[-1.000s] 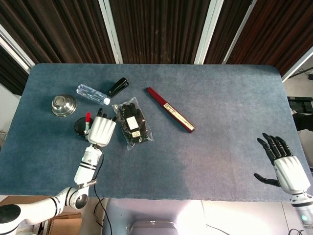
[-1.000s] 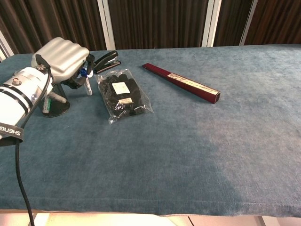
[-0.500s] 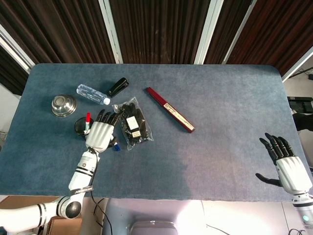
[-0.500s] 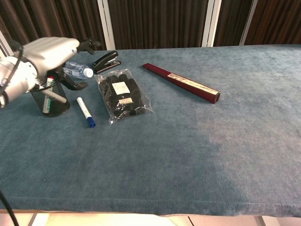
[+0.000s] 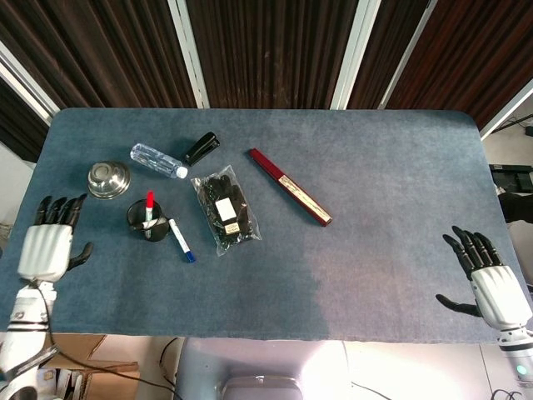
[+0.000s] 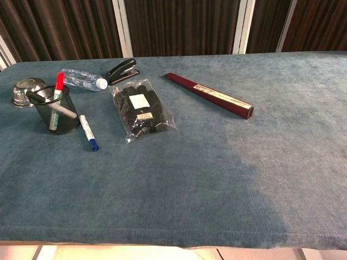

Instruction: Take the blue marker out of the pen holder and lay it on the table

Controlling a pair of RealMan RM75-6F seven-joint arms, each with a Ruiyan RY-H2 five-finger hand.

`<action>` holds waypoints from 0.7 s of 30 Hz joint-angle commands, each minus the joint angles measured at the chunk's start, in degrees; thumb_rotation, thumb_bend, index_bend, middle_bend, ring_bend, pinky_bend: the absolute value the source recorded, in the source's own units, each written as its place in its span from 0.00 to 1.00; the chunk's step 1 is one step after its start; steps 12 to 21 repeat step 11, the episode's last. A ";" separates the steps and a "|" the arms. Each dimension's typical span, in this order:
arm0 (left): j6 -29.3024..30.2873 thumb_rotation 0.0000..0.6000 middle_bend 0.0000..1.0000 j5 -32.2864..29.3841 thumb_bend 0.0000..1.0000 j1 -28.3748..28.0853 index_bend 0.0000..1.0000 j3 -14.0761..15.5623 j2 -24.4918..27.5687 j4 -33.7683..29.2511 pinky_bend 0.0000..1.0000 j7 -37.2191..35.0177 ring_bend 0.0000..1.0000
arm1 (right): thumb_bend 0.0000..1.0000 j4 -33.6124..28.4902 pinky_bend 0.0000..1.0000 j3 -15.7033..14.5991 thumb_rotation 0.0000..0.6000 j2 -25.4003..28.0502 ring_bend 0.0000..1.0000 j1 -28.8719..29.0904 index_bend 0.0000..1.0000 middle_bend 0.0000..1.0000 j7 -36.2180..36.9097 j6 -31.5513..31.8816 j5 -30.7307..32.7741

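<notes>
Both hands (image 5: 48,248) (image 5: 491,287) (head view only)

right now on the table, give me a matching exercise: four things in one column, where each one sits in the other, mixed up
Things:
1. blue marker
2. red marker
3. metal bowl
4. left hand

Places:
A. standing in the mesh pen holder
B. open at the table's near left edge, holding nothing
C. lying flat between the pen holder and the bagged gloves
D. behind the pen holder, near the water bottle

Pairs: 1-C, 2-A, 3-D, 4-B
</notes>
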 commanded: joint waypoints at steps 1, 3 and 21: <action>4.14 1.00 0.13 3.91 0.30 5.38 0.02 4.22 2.32 2.62 0.00 -5.32 0.09 | 0.05 0.04 0.00 0.02 1.00 -0.01 0.00 0.03 0.00 0.04 0.01 -0.03 0.01; 6.09 1.00 0.13 4.82 0.29 7.26 0.02 5.31 2.13 3.47 0.00 -6.08 0.09 | 0.05 0.03 0.00 0.02 1.00 -0.04 0.00 0.11 0.00 0.04 -0.07 -0.10 -0.07; 15.63 1.00 0.13 11.07 0.30 14.30 0.03 8.70 -0.53 6.37 0.00 -9.93 0.08 | 0.05 -0.24 0.00 -0.17 1.00 -0.27 0.00 0.27 0.00 0.04 -0.53 -0.15 -0.60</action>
